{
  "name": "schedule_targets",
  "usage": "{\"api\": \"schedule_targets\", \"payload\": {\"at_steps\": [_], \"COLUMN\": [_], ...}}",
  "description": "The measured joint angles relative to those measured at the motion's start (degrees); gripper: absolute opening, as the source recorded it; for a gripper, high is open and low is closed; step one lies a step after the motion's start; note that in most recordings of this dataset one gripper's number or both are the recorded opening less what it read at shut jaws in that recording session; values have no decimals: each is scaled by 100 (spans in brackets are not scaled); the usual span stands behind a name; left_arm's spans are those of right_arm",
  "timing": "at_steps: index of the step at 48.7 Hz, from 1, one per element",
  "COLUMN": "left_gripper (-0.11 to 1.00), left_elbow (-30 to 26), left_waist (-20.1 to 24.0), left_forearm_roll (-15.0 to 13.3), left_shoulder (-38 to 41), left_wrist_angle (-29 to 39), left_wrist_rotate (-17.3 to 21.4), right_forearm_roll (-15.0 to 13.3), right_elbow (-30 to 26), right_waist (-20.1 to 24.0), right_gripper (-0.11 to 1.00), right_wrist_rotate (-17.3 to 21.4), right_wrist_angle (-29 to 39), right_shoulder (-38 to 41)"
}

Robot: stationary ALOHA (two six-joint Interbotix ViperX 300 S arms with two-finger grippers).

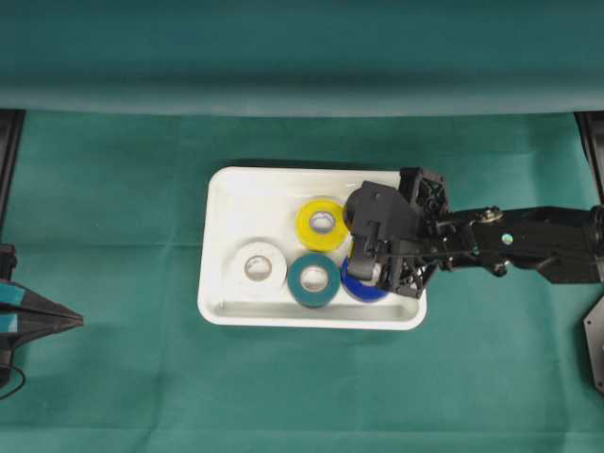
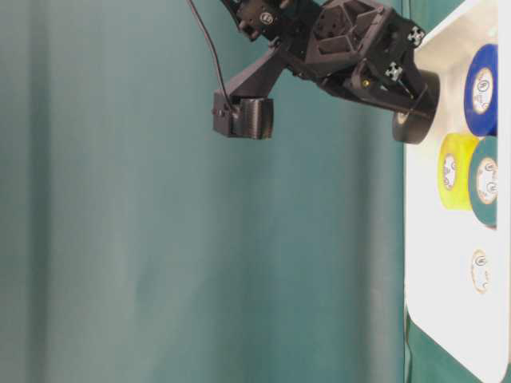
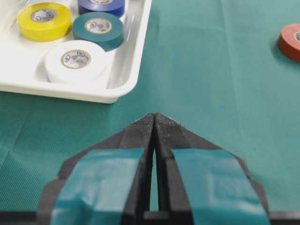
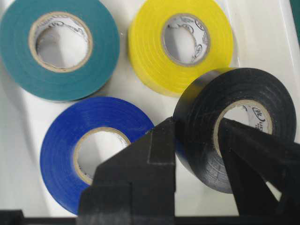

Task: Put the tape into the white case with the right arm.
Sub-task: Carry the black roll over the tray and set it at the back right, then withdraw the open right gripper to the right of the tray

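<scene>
My right gripper [image 1: 376, 257] hangs over the right end of the white case [image 1: 226, 189], shut on a black tape [image 4: 234, 117]. One finger is inside the roll's core and the other presses its outer wall. The table-level view shows the black tape [image 2: 415, 108] a little off the case [image 2: 423, 239]. From overhead the gripper hides this roll. Inside the case lie a yellow roll [image 1: 321, 224], a white roll [image 1: 260, 269], a teal roll [image 1: 313, 279] and a blue roll [image 1: 359, 286]. My left gripper [image 1: 71, 321] rests shut at the left table edge, holding nothing.
A red tape roll [image 3: 291, 41] lies on the green cloth, far right in the left wrist view. The blue roll [image 4: 89, 145] sits directly beside the held black roll, with the yellow roll [image 4: 180, 44] just beyond.
</scene>
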Motion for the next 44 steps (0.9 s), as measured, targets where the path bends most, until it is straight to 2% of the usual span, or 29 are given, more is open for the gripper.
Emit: {"api": "schedule_targets", "payload": {"at_steps": [12, 14, 16, 25, 26, 31, 44], "left_gripper": [0, 0, 0, 0, 0, 0, 0], "left_elbow": [0, 0, 0, 0, -9, 0, -9], "left_waist": [0, 0, 0, 0, 0, 0, 0], "left_forearm_roll": [0, 0, 0, 0, 0, 9, 9], "left_shoulder": [0, 0, 0, 0, 0, 0, 0], "left_wrist_angle": [-9, 0, -9, -9, -9, -9, 0], "left_wrist_rotate": [-9, 0, -9, -9, -9, 0, -9], "right_forearm_roll": [0, -9, 0, 0, 0, 0, -9], "right_elbow": [9, 18, 18, 18, 18, 53, 642], "right_waist": [-88, -114, -123, -149, -149, -149, -149], "right_gripper": [2, 6, 13, 66, 70, 61, 61], "right_wrist_rotate": [-9, -9, 0, 0, 0, 0, 26], "right_wrist_angle": [-202, -193, -202, -167, -158, -149, -132], "right_shoulder": [0, 0, 0, 0, 0, 0, -404]}}
